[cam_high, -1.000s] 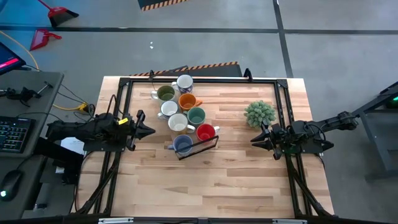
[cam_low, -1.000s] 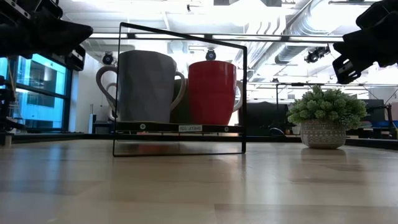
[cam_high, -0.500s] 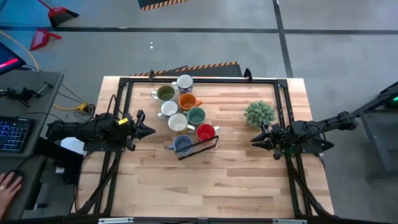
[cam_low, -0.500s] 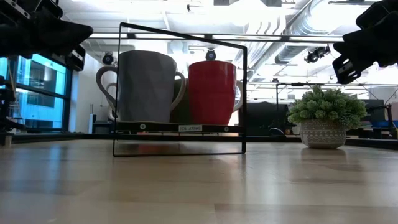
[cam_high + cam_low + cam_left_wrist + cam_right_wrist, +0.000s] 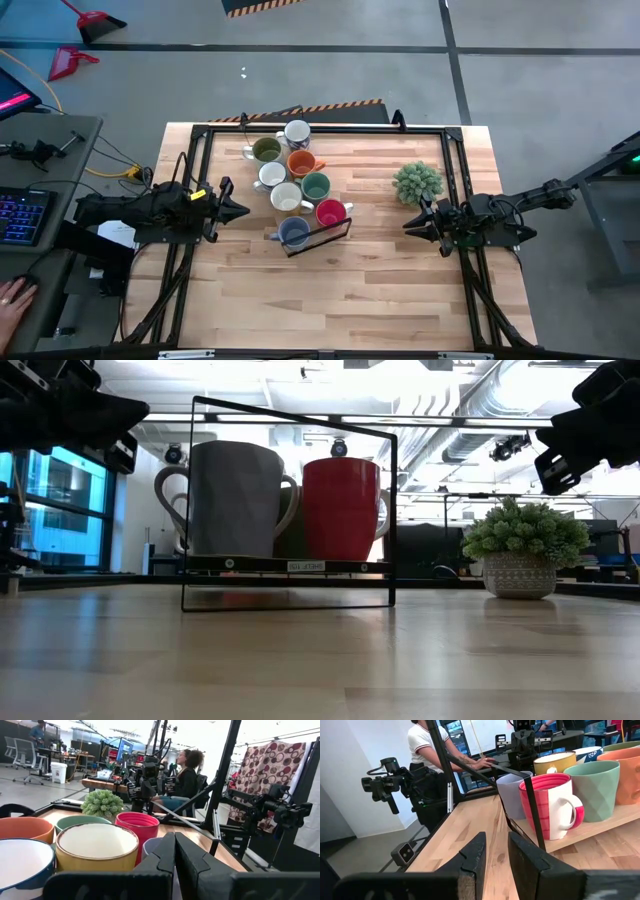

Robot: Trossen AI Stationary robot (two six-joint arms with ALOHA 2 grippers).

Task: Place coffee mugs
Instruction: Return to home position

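your mugs [image 5: 286, 196] sit grouped on the shelf [image 5: 322, 240] mid-counter [image 5: 350, 290], so both arms rest clear at its sides: left fingers [image 5: 165, 857] closed on nothing, right fingers [image 5: 472, 857] barely parted, empty.

- 8 mugs [image 5: 286, 196]: 3 white or cream, 1 olive, 1 orange, 1 teal, 1 red, 1 blue
- 1 plant [image 5: 417, 182]
- 1 shelf [image 5: 290, 566]
- 2 pincers: left pincer [image 5: 243, 210], right pincer [image 5: 407, 226]

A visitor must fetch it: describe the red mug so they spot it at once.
On the wooden table, mugs cluster at a black wire shelf left of a potted plant. The red mug stands nearest the plant, beside the blue mug; it is the only red one.
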